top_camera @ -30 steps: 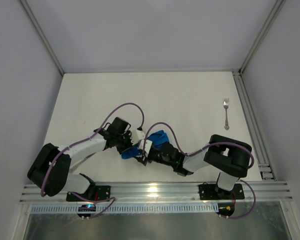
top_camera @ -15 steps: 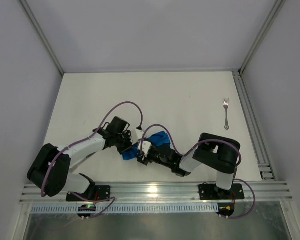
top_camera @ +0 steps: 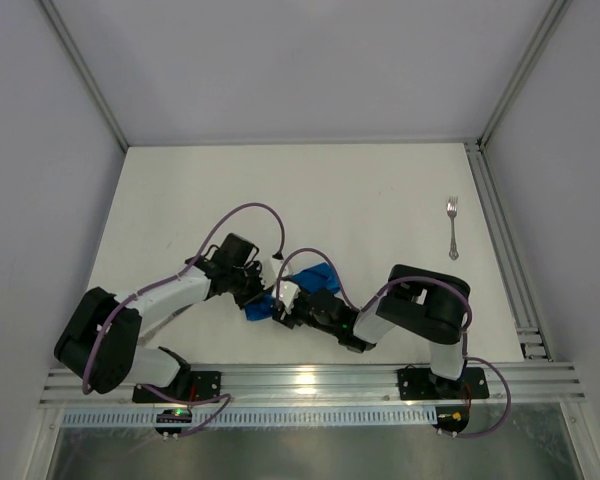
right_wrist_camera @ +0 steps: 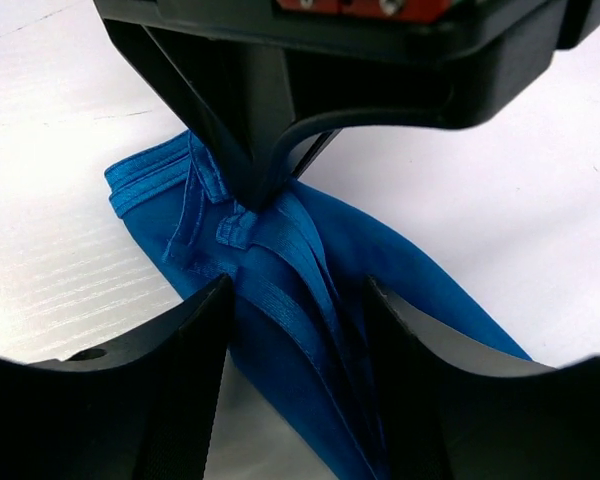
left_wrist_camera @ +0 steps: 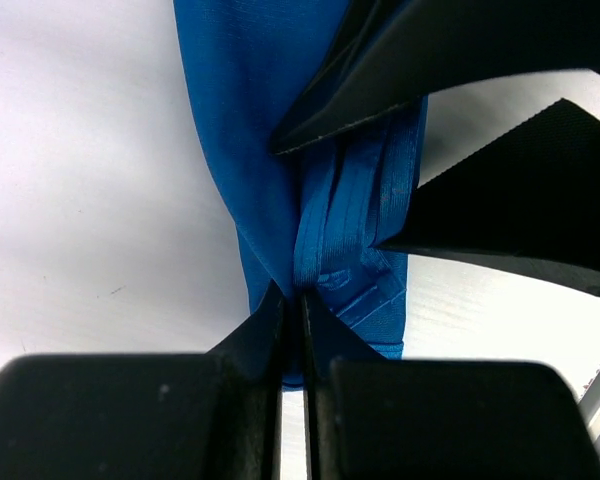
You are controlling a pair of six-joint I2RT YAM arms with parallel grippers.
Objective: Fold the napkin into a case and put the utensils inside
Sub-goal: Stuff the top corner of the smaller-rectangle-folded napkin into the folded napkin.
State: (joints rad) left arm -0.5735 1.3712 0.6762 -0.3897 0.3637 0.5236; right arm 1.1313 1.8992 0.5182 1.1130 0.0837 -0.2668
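The right arm point(top_camera: 420, 300) had drawn in toward 9 o'clock; the right pincer point(right_wrist_camera: 295, 290) stood half-wide astride the bunched napkin point(top_camera: 323, 277) at 6 o'clock on the desk point(top_camera: 360, 200). The left pincer point(left_wrist_camera: 300, 300) pinched a fold; folding seemed unfinished.

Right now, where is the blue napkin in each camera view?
Top external: napkin bunched just below the picture's centre.
Left wrist: upper centre, running down into the left pincer.
Right wrist: centre, straddled by the right pincer.
Shared landmark: the left pincer, shut on the napkin's folds.
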